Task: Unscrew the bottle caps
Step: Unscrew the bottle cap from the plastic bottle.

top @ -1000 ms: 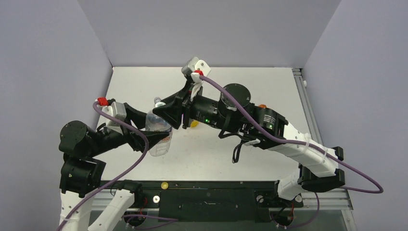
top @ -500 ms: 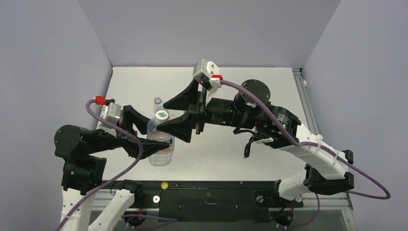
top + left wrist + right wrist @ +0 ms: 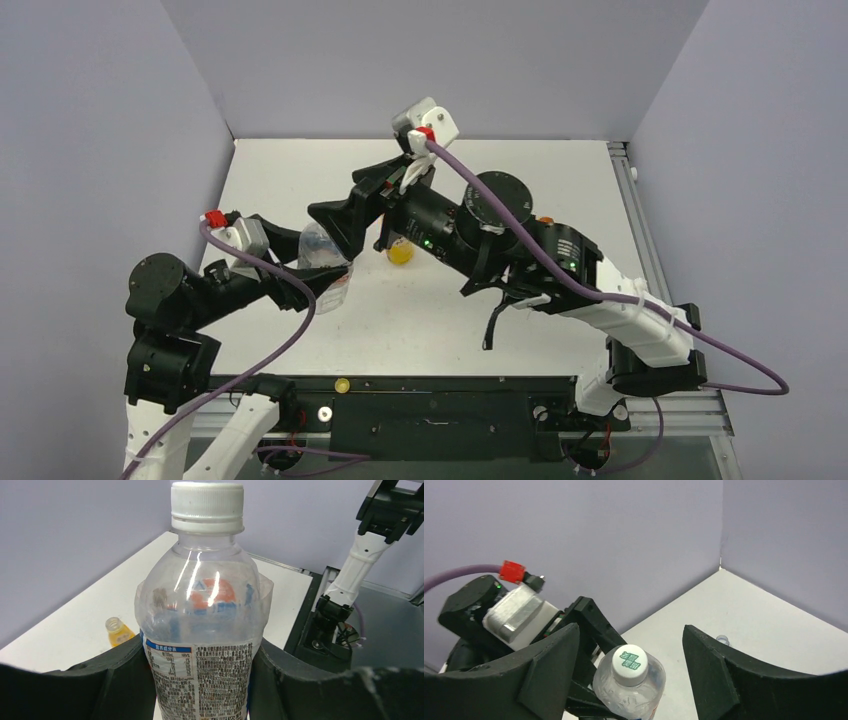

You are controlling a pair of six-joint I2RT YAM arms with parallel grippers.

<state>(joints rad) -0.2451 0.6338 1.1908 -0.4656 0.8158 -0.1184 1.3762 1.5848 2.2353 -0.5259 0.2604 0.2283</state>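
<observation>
A clear water bottle (image 3: pixel 202 630) with a white-blue printed label stands upright, and my left gripper (image 3: pixel 202 685) is shut on its body. Its white cap (image 3: pixel 207 506), printed green on top (image 3: pixel 628 664), sits on the neck. My right gripper (image 3: pixel 630 645) hovers over that cap, open, with a gap on each side of it. In the top view the right gripper (image 3: pixel 338 228) covers the bottle (image 3: pixel 318 248) held by the left gripper (image 3: pixel 318 280). A small yellow juice bottle (image 3: pixel 116 631) stands uncapped on the table (image 3: pixel 400 252).
A loose yellow cap (image 3: pixel 342 385) lies on the black front rail. An open clear bottle mouth (image 3: pixel 722 639) shows farther back on the white table (image 3: pixel 560 170). An orange top (image 3: pixel 545 219) peeks from behind the right arm. Purple walls close in the back and sides.
My right gripper was shut at the bottle's top a second ago; it opened wide, rolled, and now hangs open over the cap. The left gripper kept hold, shifting the bottle slightly.
</observation>
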